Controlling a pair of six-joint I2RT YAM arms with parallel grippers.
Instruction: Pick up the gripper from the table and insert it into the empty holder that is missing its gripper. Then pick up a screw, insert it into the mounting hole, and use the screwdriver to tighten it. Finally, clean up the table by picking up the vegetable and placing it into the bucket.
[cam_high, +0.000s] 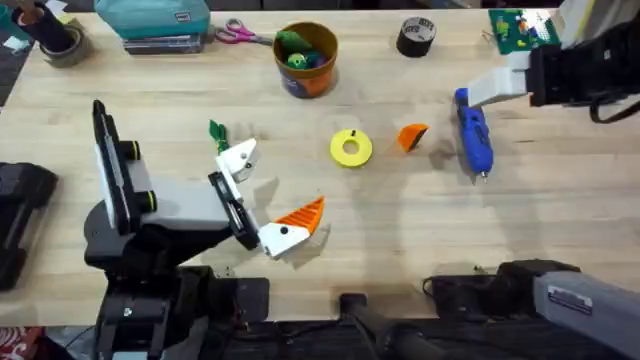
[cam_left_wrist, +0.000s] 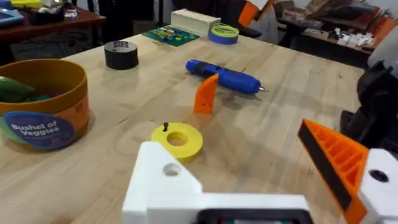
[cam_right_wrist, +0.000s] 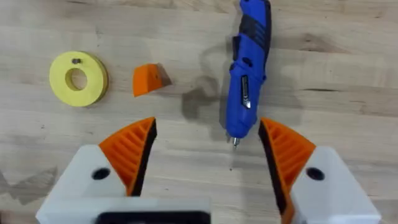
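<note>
overhead: the loose orange gripper (cam_high: 412, 136) lies right of centre on the bench (cam_high: 400, 230), beside the screwdriver (cam_high: 474, 140) — nearer the right hand (cam_high: 505, 85). left wrist: the left hand (cam_left_wrist: 267, 180) wide, one finger untipped. right wrist: jaws wide, gripper upper left.

Left end effector (cam_high: 265, 195) low over table, fingers spread, one lacking orange pad. Right end effector (cam_right_wrist: 205, 146) spread, empty.

The table (cam_high: 400, 220) is pale wood grain. The screwdriver (cam_high: 473, 135) is blue, the disc (cam_high: 351, 148) yellow, the loose gripper (cam_high: 412, 136) orange and ribbed. The bucket (cam_high: 306, 58) is orange-brown with a blue label, the vegetable (cam_high: 217, 131) green, the tape roll (cam_high: 416, 37) black.
</note>
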